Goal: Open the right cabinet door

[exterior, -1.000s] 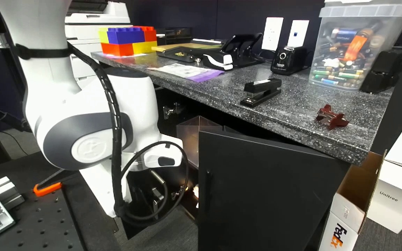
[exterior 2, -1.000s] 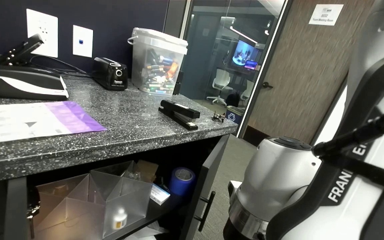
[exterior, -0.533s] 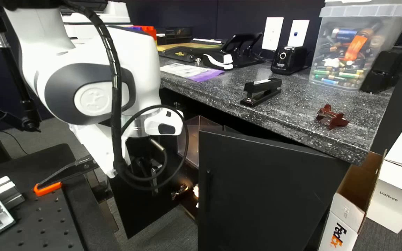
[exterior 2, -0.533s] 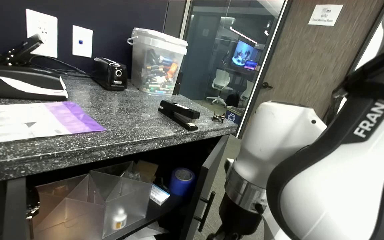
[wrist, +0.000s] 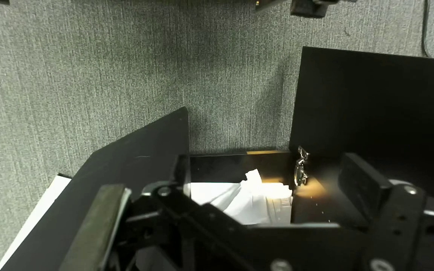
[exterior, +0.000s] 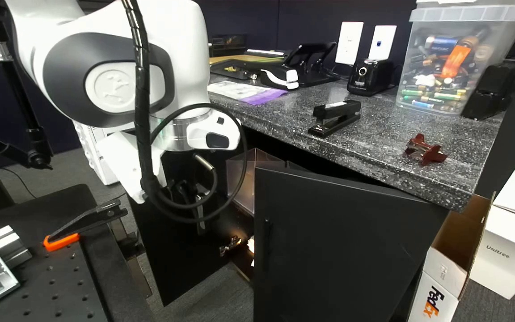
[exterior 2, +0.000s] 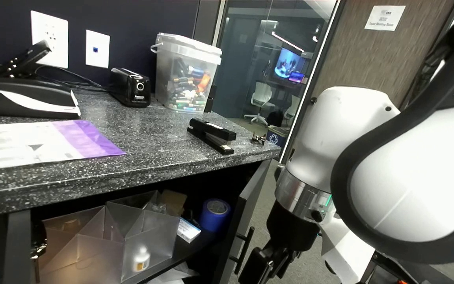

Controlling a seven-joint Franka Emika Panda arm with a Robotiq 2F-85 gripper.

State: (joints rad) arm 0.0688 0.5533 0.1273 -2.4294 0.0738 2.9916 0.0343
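A white Franka robot arm (exterior: 110, 85) is occupying the left side in an exterior view. A black, white-speckled surface (exterior: 378, 134) is stretching back to its right there. Under the surface's near corner, the right cabinet door (exterior: 338, 250), a plain matte-black panel, is standing partway open, angling outward. The left cabinet door (exterior: 181, 268), also black, is standing open too, and a gap is separating the pair. Behind that gap, a translucent divided bin (exterior 2: 89, 252) is resting beneath the surface. On top, a clear lidded bucket (exterior: 467, 14) of batteries (exterior: 436, 96) is sitting toward the back.

In the wrist view, the black gripper (wrist: 262, 177) is hanging in front of the gap, its fingers standing well apart. A black stapler (exterior: 335, 117) is lying near the surface's front edge. A black bar handle (exterior 2: 245, 250) is jutting from the right cabinet door, apart from the gripper. A blue tape roll (exterior 2: 213, 217) is resting between the bin and that door. A dark red staple remover (exterior: 425, 150) is lying near the surface's corner.
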